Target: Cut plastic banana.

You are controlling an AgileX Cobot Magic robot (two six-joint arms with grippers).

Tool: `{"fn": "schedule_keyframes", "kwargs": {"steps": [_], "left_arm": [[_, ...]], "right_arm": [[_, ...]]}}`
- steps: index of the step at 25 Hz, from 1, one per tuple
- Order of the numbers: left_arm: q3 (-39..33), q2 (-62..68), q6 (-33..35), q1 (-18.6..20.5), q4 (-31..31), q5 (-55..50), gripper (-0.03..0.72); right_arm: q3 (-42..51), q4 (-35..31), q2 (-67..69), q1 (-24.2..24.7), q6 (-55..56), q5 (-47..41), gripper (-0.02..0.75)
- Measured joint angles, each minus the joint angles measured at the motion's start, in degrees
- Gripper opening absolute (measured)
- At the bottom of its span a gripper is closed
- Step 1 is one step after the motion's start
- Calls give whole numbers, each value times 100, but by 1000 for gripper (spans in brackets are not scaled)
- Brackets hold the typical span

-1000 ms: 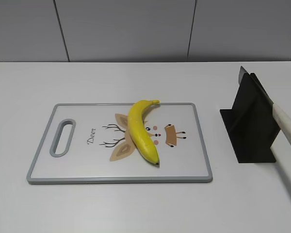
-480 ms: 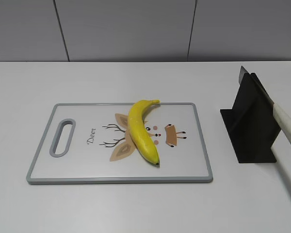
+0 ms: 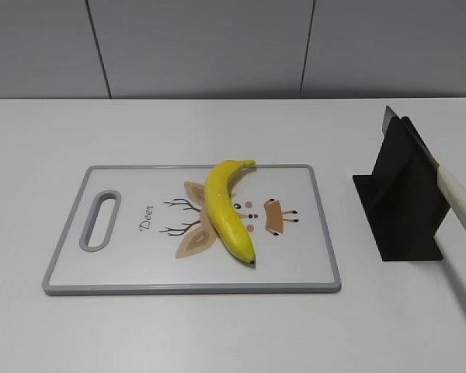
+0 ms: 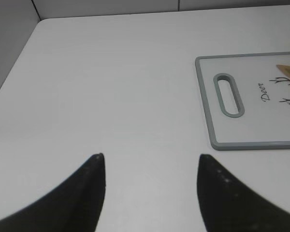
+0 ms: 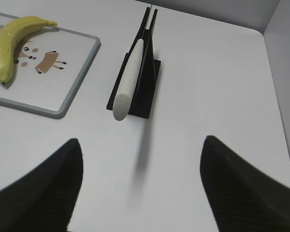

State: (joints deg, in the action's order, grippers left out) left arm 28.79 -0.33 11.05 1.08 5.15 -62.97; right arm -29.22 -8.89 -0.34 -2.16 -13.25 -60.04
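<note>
One plastic banana (image 3: 227, 210) — lying whole on the cutting board (image 3: 311, 233), curved across the printed deer, stem tip toward the far edge, dark end toward the near edge. Probably light, hard-shelled and smooth, so likely to roll or skid under a blade unless steadied; best pinned near the stem end, well clear of the middle where a cut would fall. Cannot tell whether a ready-made seam runs through it.

One knife (image 5: 128, 81) — blade dropped into the slot of a single black stand (image 5: 146, 92) on the desk (image 3: 217, 334), right of the board and apart from it. Pale rounded handle sticking out toward the near side, free to be gripped; looks stiff and smooth, best taken around mid-handle, then drawn out along the slot.

Left hand (image 4: 151, 162) spread apart, holding nothing, hovering over bare desk left of the board's handle slot. Right hand (image 5: 142, 145) likewise spread apart and empty, hanging above the desk just short of the knife handle.
</note>
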Motion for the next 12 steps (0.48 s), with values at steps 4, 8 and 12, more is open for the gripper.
{"fn": "schedule_keyframes", "kwargs": {"steps": [4, 8, 12], "left_arm": [[0, 0, 0, 0, 0, 0, 586], [0, 0, 0, 0, -43, 12, 586], [0, 0, 0, 0, -175, 43, 586]], "right_arm": [[0, 0, 0, 0, 0, 0, 587], [0, 0, 0, 0, 0, 0, 587], [0, 0, 0, 0, 0, 0, 587]]}}
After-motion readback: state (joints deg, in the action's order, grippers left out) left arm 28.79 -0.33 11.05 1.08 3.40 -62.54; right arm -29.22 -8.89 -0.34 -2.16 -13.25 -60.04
